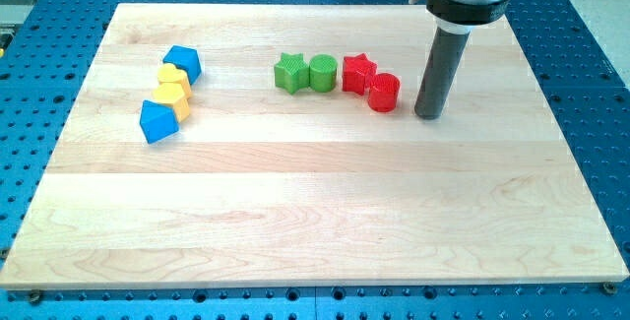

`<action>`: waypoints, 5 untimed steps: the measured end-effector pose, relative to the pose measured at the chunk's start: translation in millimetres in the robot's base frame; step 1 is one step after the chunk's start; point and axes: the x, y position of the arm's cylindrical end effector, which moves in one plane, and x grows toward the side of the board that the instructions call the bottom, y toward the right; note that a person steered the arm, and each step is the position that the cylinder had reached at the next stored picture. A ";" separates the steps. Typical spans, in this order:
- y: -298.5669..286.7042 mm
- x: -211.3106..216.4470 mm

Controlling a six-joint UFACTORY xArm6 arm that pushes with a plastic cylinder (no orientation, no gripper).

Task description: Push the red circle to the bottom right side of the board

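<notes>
The red circle (384,93) stands on the wooden board (315,212) right of centre in the upper part, touching the red star (358,72) at its upper left. My tip (428,115) rests on the board just to the right of the red circle, a small gap apart from it. The rod rises up to the arm's grey end at the view's top.
A green star (290,72) and green circle (323,72) sit side by side left of the red star. At the view's upper left are a blue block (183,62), a yellow heart (173,77), a yellow block (172,98) and another blue block (157,121).
</notes>
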 end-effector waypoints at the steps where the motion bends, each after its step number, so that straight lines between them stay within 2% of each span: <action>1: -0.1 0.0; 2: 0.2 -19.0; 3: -9.7 -76.0; 4: -63.4 -50.1; 5: -74.2 32.7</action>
